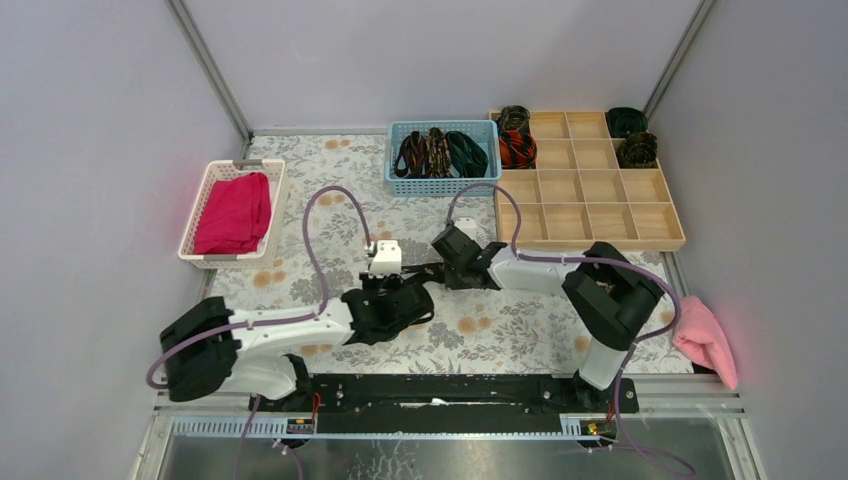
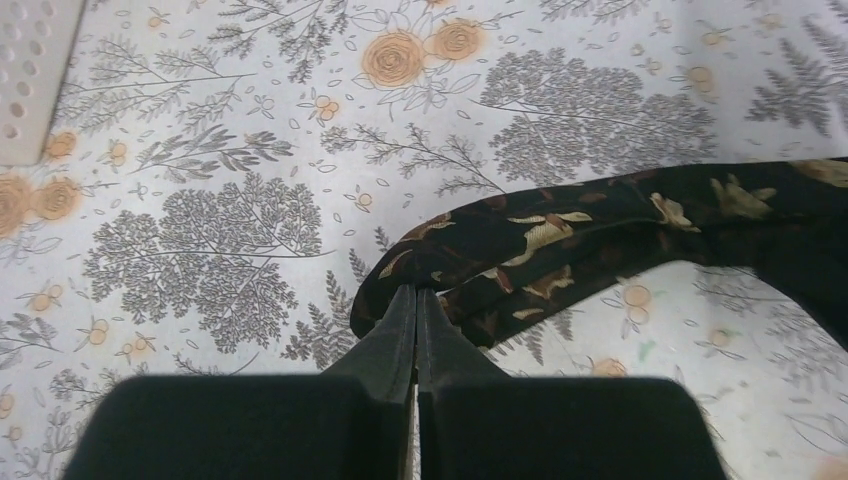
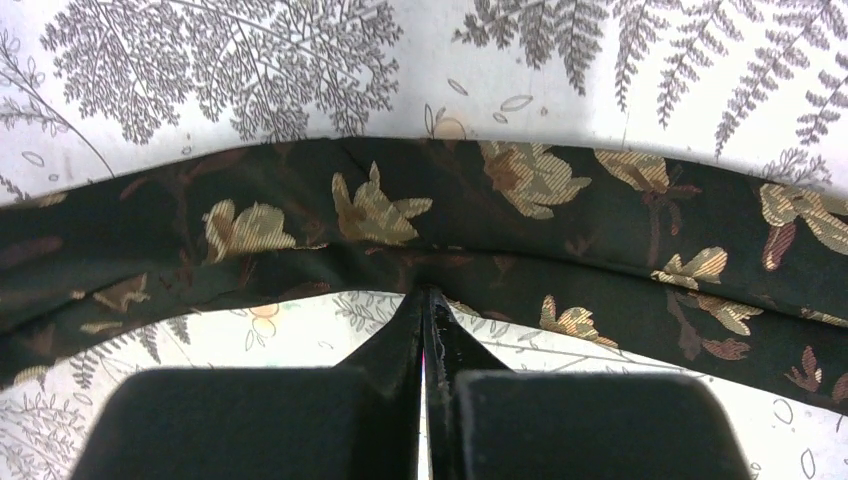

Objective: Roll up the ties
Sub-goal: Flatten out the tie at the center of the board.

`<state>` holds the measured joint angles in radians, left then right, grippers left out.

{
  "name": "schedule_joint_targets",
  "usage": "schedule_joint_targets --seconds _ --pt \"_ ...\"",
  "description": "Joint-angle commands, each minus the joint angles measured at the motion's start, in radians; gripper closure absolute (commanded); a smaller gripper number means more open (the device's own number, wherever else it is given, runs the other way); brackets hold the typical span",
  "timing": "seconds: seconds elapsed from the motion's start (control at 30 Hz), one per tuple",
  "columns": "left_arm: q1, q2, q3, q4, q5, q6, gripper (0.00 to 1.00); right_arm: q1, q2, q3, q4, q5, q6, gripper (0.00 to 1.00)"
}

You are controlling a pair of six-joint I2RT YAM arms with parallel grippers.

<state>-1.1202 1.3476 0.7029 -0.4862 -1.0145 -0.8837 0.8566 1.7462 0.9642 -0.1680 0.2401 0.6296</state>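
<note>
Black gold-flecked tie (image 3: 400,200), pinched at two points.
Your left claw (image 2: 416,292) and right claw (image 3: 428,292) each clamp its fabric.

Black gold-flowered tie (image 3: 380,210) doubled over, stretched mid-surface; loose ties (image 1: 440,152) bunched by far edge; coiled ties (image 1: 517,150) toward far right corner.

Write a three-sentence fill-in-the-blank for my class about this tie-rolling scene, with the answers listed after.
1. The left gripper and the right gripper are both ____ on the black tie.
2. The wooden tray holds ____ rolled ties.
3. The unrolled ties lie in the ____ basket.

Missing words: shut; four; blue.
</note>
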Motion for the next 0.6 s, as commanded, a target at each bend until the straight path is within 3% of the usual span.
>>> schedule_joint_targets --seconds 0.0,0.13,0.23,0.27,0.4,0.47,0.57 --pt "-0.02 -0.104 -0.046 0.032 0.03 -0.029 1.0 -0.003 0.109 0.01 -0.106 0.064 -0.022 1.0" --pt "-0.02 -0.149 -0.07 0.01 0.081 -0.04 1.0 -0.003 0.099 0.013 -0.114 0.061 -0.032 1.0" --pt "-0.02 -0.14 -0.079 -0.017 0.093 -0.066 0.98 -0.002 0.005 -0.049 -0.121 0.048 -0.033 1.0" --pt "-0.02 -0.13 -0.079 -0.029 0.093 -0.078 0.94 0.0 -0.032 -0.061 -0.13 0.052 -0.032 1.0" --pt "-0.018 -0.084 -0.061 -0.043 0.107 -0.112 0.57 0.002 -0.171 -0.097 -0.193 0.072 -0.032 0.98" --pt "-0.018 -0.058 -0.053 -0.042 0.121 -0.118 0.5 0.002 -0.215 -0.087 -0.227 0.086 -0.034 0.95" --pt "-0.019 -0.027 -0.041 -0.049 0.14 -0.127 0.5 0.002 -0.239 -0.066 -0.26 0.117 -0.037 0.94"
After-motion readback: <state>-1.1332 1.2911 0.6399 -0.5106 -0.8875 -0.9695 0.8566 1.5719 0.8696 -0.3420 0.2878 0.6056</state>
